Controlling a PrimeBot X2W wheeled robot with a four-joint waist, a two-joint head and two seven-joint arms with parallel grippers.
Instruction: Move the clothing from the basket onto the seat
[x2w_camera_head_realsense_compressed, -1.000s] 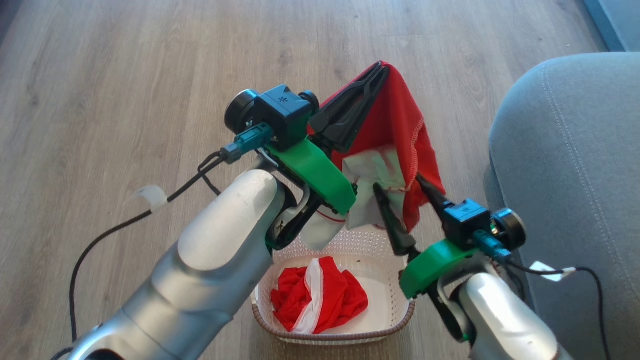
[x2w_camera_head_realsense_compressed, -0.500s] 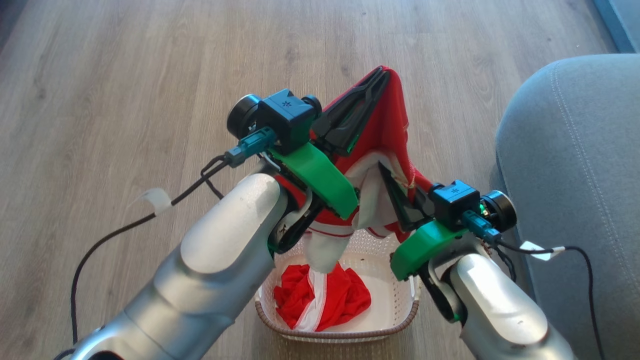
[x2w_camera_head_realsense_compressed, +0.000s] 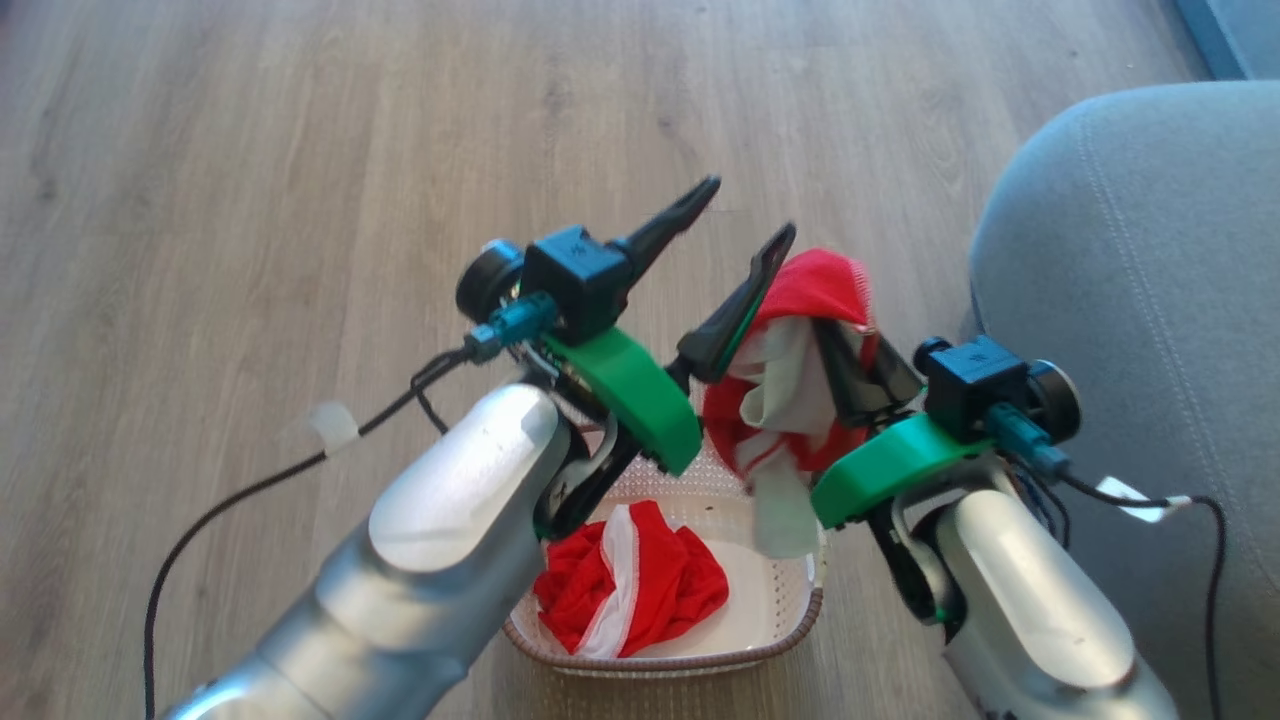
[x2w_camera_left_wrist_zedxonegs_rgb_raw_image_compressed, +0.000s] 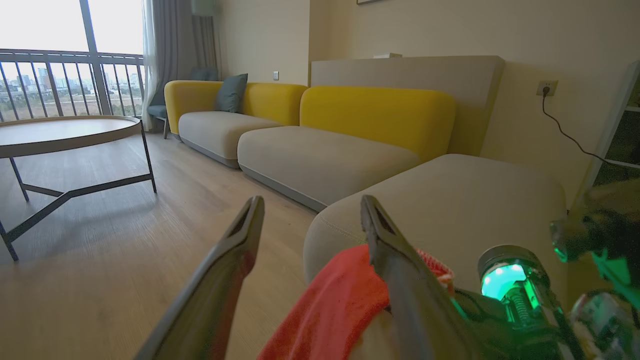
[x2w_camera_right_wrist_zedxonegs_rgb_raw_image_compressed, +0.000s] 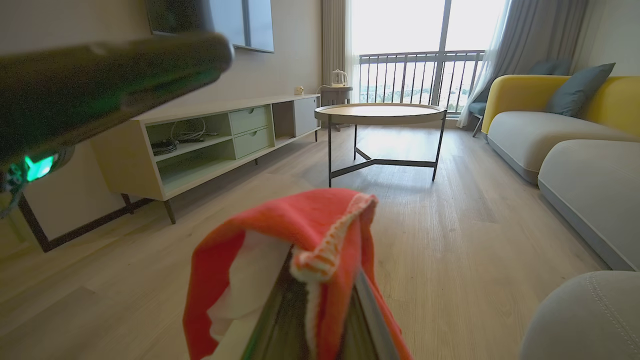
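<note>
Closest to the robot, the cream basket (x2w_camera_head_realsense_compressed: 800, 630) stands on the wood floor (x2w_camera_head_realsense_compressed: 300, 150) between two silver forearms. A crumpled garment (x2w_camera_head_realsense_compressed: 640, 590), red with a white band, lies in its bottom. Just above the basket's far rim, the right gripper (x2w_camera_head_realsense_compressed: 838, 340) has its fingers pressed together on a lifted garment (x2w_camera_head_realsense_compressed: 825, 290). Red fabric is draped over the fingertips and white panels hang down towards the basket. Beside it the left gripper (x2w_camera_head_realsense_compressed: 748, 210) stands spread wide with nothing between its fingers. One finger sits close against the red cloth, though whether it touches cannot be told. The grey seat (x2w_camera_head_realsense_compressed: 1130, 280), with its rounded corner and stitched seam, lies to the robot's right, near the basket. The lifted garment hangs just short of its edge. Farther off, the wrist views take in a round coffee table (x2w_camera_right_wrist_zedxonegs_rgb_raw_image_compressed: 380, 112) on dark legs and a low pale cabinet (x2w_camera_right_wrist_zedxonegs_rgb_raw_image_compressed: 225, 135) along one wall. A yellow-backed sofa (x2w_camera_left_wrist_zedxonegs_rgb_raw_image_compressed: 375, 115) lines the other wall, and a railed balcony window (x2w_camera_right_wrist_zedxonegs_rgb_raw_image_compressed: 425, 65) closes the far end of the room.
</note>
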